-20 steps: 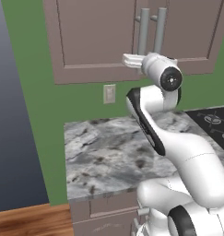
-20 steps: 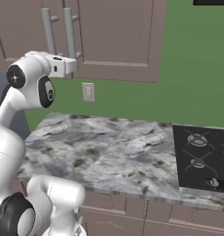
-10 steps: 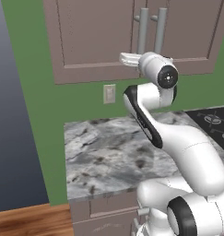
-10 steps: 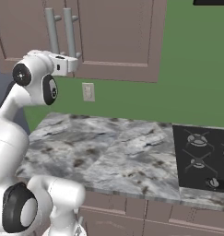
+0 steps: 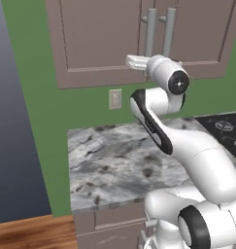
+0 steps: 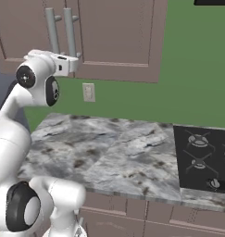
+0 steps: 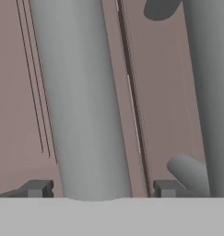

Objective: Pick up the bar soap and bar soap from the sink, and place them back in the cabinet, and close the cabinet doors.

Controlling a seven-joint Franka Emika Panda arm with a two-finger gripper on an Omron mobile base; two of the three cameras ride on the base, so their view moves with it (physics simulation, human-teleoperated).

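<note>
The cabinet (image 5: 95, 39) hangs on the green wall with both cabinet doors (image 6: 118, 32) flat shut and their seam tight. Two grey bar handles (image 5: 149, 29) (image 6: 70, 28) stand side by side at the seam. My gripper (image 5: 134, 62) (image 6: 73, 64) is raised to their lower ends. In the hand view my gripper (image 7: 102, 189) is open, and its fingertips (image 7: 37, 188) straddle one bar handle (image 7: 81, 101) with a small gap on each side. The second handle (image 7: 210, 92) lies off to one side. The bar soap and the sink are out of view.
Below the cabinet runs a grey marbled counter (image 5: 114, 165) (image 6: 109, 152). A black stovetop (image 6: 204, 157) (image 5: 226, 129) lies at its right end. A wall outlet (image 5: 115, 98) sits under the cabinet. Low drawers (image 6: 132, 217) front the counter, with wood floor (image 5: 27, 236) at the left.
My hand has risen a little and edged closer to the handles. The left cabinet door was slightly ajar and is now shut.
</note>
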